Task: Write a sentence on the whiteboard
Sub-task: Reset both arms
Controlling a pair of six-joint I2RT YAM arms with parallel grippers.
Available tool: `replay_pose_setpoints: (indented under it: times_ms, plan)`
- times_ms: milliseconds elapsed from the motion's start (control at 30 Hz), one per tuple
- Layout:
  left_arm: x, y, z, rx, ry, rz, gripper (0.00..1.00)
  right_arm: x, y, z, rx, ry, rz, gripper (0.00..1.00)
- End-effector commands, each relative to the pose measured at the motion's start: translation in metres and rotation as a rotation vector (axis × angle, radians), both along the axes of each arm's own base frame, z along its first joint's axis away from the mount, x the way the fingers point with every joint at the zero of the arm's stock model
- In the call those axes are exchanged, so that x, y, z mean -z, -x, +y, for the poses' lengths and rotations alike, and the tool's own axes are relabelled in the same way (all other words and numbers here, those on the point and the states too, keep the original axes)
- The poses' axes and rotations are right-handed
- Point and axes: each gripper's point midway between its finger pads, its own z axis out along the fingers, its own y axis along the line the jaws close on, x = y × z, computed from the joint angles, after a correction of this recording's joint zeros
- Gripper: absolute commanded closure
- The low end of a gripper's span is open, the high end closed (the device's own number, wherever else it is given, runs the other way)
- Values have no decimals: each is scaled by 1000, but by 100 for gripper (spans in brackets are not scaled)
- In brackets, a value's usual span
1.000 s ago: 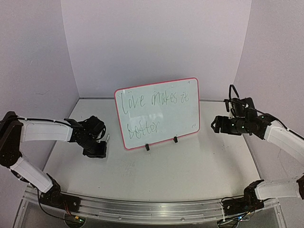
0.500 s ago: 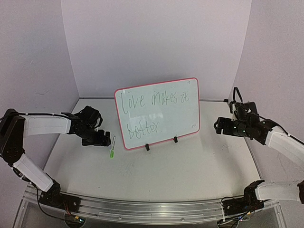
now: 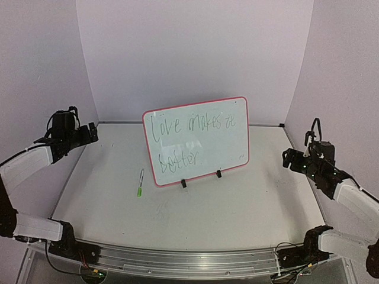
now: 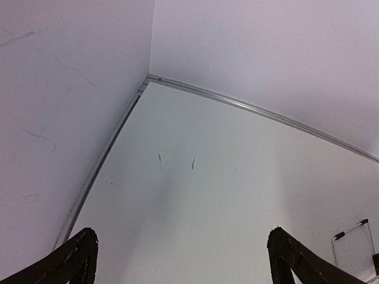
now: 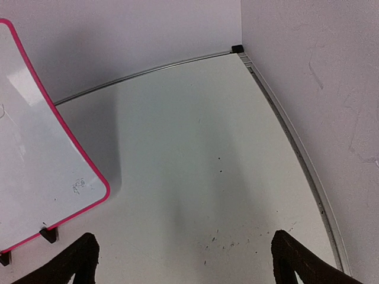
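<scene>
The whiteboard (image 3: pixel 230 148) stands upright on its feet between the arms. The sentence (image 3: pixel 190 126), "Love makes it better", fills two lines, so the writing looks finished. The green-capped marker (image 3: pixel 140 183) lies just left of the board. The left gripper (image 4: pixel 180 251) and right gripper (image 5: pixel 180 253), well out to either side of the board, are spread wide and hold nothing.

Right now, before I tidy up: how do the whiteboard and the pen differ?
The whiteboard stands up on two black feet; the pen lies flat. The whiteboard is far larger than the thin pen. The whiteboard has a pink rim and green writing; the pen is pale with a green end. Both rest on the table, apart, and nothing holds either.
</scene>
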Motion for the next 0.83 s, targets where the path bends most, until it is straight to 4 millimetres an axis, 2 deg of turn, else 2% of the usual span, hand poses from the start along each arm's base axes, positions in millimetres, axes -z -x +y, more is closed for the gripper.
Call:
replay_pose_setpoints:
  times_ms: [0, 100, 200, 233, 400, 467, 800]
  plan:
    - [-27, 11, 27, -112, -126, -196, 1, -24, 1, -21, 80, 36, -191, 3]
    - [-13, 30, 42, -181, -161, -250, 1, -19, 13, -34, 146, 58, -237, 3]
    - [-2, 43, 46, -204, -165, -290, 1, -10, 24, -47, 208, 84, -266, 3]
    - [9, 48, 47, -205, -171, -280, 0, -5, 28, -49, 218, 93, -269, 3]
    - [33, 60, 54, -243, -172, -269, 0, -4, 38, -52, 222, 107, -302, 2]
    - [39, 62, 58, -264, -173, -264, 0, -6, 38, -53, 228, 110, -309, 2]
    - [41, 57, 55, -250, -175, -255, 1, -4, 35, -47, 195, 105, -301, 2]
